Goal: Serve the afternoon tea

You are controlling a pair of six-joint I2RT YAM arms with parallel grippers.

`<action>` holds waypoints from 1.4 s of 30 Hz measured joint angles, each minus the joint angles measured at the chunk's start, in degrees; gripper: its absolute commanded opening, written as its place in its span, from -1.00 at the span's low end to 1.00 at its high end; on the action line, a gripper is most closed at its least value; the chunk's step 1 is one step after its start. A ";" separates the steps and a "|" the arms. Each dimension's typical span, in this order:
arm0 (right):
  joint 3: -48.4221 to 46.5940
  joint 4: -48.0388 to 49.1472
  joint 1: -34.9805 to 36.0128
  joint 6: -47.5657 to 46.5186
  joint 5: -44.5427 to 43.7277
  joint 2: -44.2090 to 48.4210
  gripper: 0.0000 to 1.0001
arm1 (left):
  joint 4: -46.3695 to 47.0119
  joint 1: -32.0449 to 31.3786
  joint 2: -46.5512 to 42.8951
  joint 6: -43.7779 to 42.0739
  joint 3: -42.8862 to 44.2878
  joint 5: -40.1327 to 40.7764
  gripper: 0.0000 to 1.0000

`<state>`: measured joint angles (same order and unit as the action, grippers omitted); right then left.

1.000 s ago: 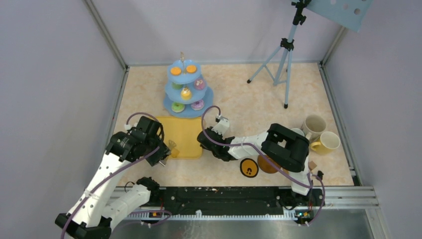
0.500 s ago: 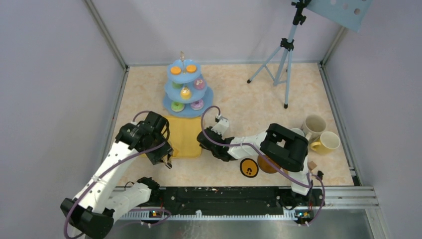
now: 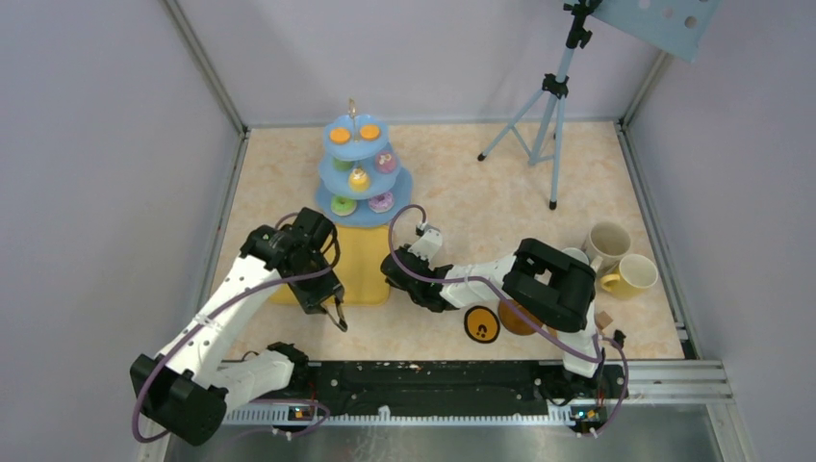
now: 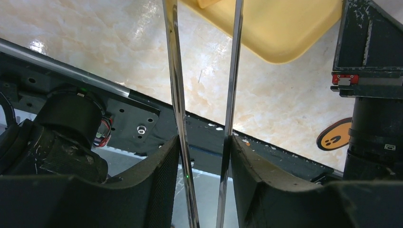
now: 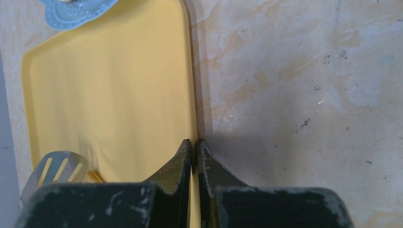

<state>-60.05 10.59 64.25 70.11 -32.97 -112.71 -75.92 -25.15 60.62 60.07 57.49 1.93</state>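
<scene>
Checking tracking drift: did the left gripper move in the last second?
Yes. The left gripper, part open with the tongs between its fingers, swung right along the near edge of the yellow tray, to about its middle.

Light-blue stand (image 3: pixel 363 216), yellow tray (image 5: pixel 109 95) (plain), marbled beige table (image 3: pixel 481 202)

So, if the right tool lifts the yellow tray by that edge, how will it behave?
The yellow tray looks thin and wide, so pinched at one rim by the right tool it would probably droop or swing. Its surface seems smooth, so it may slip.
</scene>
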 measured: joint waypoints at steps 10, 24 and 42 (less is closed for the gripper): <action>0.00 0.68 -0.04 0.02 0.04 -0.28 -1.00 | -2.73 -0.31 5.09 0.02 2.47 -1.03 -0.04; 0.00 0.81 -0.04 0.02 0.04 -0.31 -1.00 | -2.12 -5.90 12.31 4.26 2.69 -3.23 -0.22; 0.07 1.01 -0.04 0.00 0.02 -0.31 -1.00 | -2.60 -7.56 21.51 5.35 6.25 -3.89 -0.19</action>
<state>-59.99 11.60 64.20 70.11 -32.95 -113.01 -78.52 -32.71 82.13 65.43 63.75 -1.96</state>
